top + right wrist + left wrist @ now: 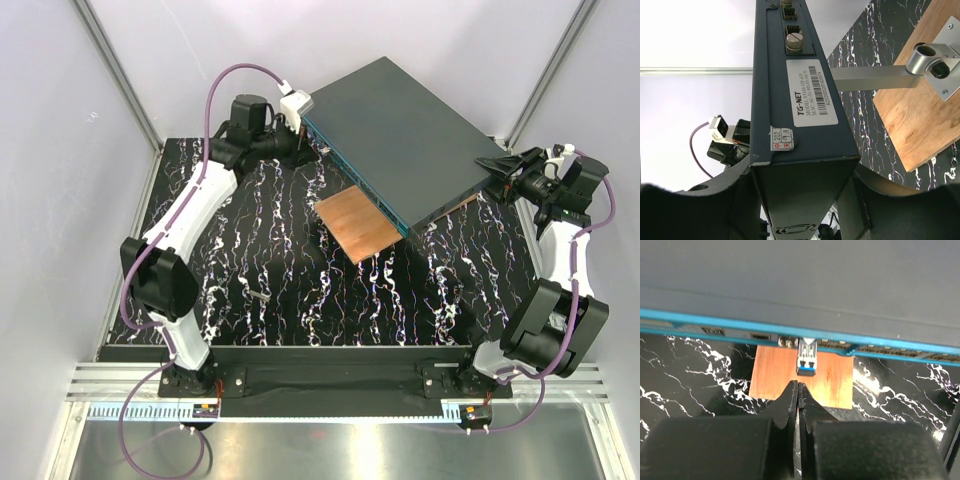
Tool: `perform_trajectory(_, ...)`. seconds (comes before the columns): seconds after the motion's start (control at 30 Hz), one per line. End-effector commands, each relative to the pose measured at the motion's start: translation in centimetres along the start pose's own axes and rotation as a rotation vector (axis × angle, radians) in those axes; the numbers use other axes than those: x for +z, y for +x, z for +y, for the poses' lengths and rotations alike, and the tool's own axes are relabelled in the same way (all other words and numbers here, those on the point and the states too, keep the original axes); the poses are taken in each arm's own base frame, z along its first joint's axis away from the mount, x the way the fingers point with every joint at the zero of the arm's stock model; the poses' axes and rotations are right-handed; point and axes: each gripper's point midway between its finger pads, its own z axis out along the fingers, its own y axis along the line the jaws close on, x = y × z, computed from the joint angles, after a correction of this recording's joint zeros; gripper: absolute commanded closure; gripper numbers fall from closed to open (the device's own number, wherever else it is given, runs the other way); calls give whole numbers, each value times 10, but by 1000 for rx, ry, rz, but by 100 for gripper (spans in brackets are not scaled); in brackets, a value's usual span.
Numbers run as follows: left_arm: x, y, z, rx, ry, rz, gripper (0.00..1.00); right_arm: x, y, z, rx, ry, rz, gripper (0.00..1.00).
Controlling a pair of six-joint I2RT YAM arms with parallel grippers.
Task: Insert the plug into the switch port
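The switch, a flat dark-grey box [400, 125], is held up tilted above the back of the table, its teal-blue port face [352, 178] turned to the front left. In the left wrist view a silver plug with a blue end [806, 359] sticks out of one port on that face [715, 322], above a wooden board [775, 375]. My left gripper [798, 388] is shut and empty, a short way back from the plug; in the top view it [298, 142] sits by the face's far-left end. My right gripper [497, 172] is shut on the box's right end [805, 165].
The copper-brown wooden board lies on the black marbled table [260, 240] under the port face. A wooden board with a metal bracket [920, 95] sits under the box's right side. A small grey piece [258, 295] lies on the table. Grey walls enclose the table.
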Motion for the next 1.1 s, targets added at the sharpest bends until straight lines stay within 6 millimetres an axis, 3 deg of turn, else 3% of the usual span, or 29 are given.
perform_trajectory(0.0, -2, -40, -6, 59, -2, -97, 99, 14, -1, 9, -132, -17, -2, 100)
perform_trajectory(0.53, 17, -55, -12, 70, 23, -123, 100, 15, -1, 8, -131, -17, 2, 100)
perform_trajectory(0.9, 30, -52, -10, 62, 26, -120, 100, 16, -2, 8, -127, -19, 8, 100)
perform_trajectory(1.07, 26, -49, -10, 75, 22, -112, 100, 16, -4, 8, -128, -20, 6, 100)
